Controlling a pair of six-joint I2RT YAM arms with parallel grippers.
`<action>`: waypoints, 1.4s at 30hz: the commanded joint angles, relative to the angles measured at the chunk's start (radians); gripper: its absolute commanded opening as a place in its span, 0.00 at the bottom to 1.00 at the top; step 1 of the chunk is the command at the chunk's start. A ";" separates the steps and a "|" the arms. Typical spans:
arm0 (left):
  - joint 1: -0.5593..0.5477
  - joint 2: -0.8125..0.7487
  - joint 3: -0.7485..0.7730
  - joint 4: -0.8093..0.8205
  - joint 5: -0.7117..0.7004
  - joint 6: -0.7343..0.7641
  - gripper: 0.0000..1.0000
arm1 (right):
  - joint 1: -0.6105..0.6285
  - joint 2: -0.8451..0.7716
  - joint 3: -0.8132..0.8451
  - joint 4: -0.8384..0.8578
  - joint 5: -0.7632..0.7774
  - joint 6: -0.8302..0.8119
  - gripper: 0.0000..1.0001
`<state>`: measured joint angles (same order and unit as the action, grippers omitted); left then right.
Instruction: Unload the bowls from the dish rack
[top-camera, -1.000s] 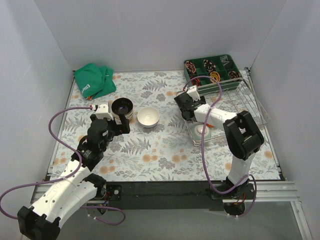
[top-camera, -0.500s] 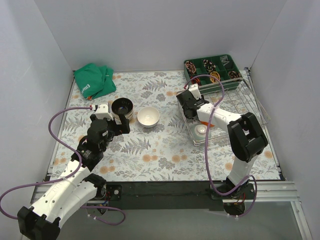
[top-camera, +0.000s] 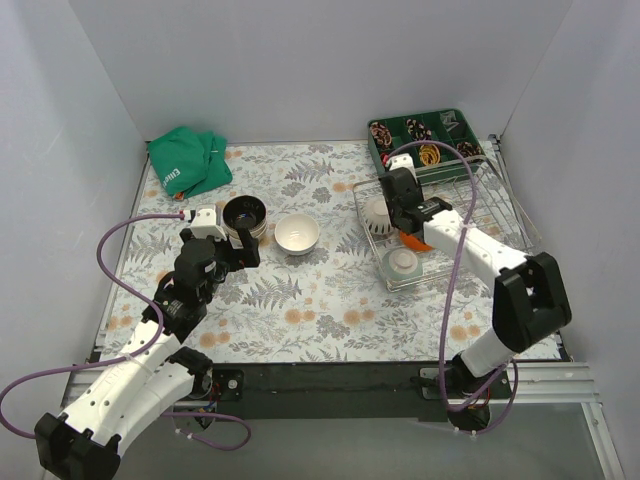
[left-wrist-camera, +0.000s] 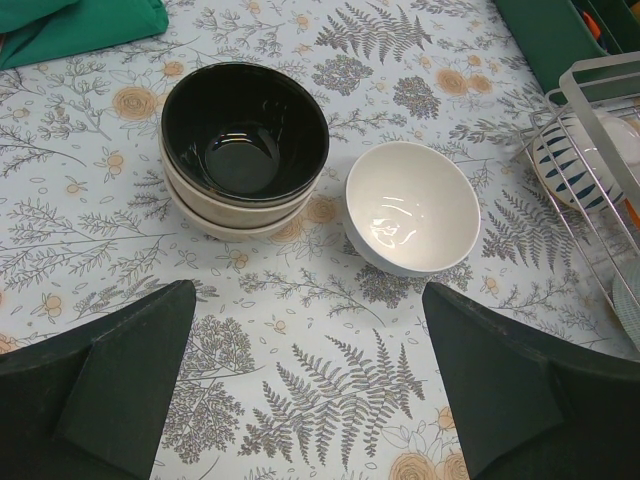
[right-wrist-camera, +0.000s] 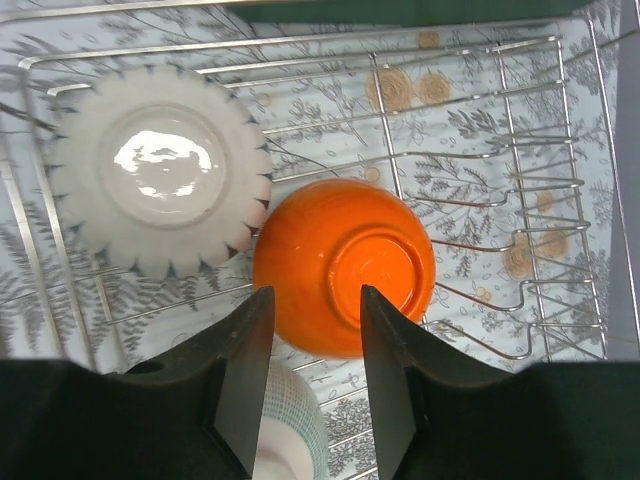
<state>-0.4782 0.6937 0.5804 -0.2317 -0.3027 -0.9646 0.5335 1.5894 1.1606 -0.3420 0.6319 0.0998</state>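
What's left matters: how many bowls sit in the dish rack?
3: a ribbed white bowl and an orange bowl side by side, upside down; a pale bowl at the rack's near edge. None apparently hidden.

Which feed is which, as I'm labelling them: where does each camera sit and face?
Top external: above and behind the robot, looking down on the table; the left arm and right arm show.
Left wrist: angled down at the white bowl; fingers of the left gripper show.
Right wrist: straight down into the dish rack; fingers of the right gripper show.
Top and right wrist share the orange bowl.
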 joint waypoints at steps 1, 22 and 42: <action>-0.002 -0.003 -0.002 0.012 0.008 0.007 0.98 | 0.003 -0.130 -0.024 -0.029 -0.145 -0.009 0.48; -0.002 0.018 -0.004 0.012 0.001 0.010 0.98 | 0.003 -0.275 -0.288 -0.068 -0.370 0.086 0.44; -0.003 0.035 -0.002 0.011 -0.003 0.012 0.98 | -0.101 -0.342 -0.220 0.011 -0.431 0.106 0.59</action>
<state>-0.4782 0.7307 0.5804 -0.2321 -0.3031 -0.9646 0.4538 1.3506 0.9161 -0.2981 0.2611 0.1867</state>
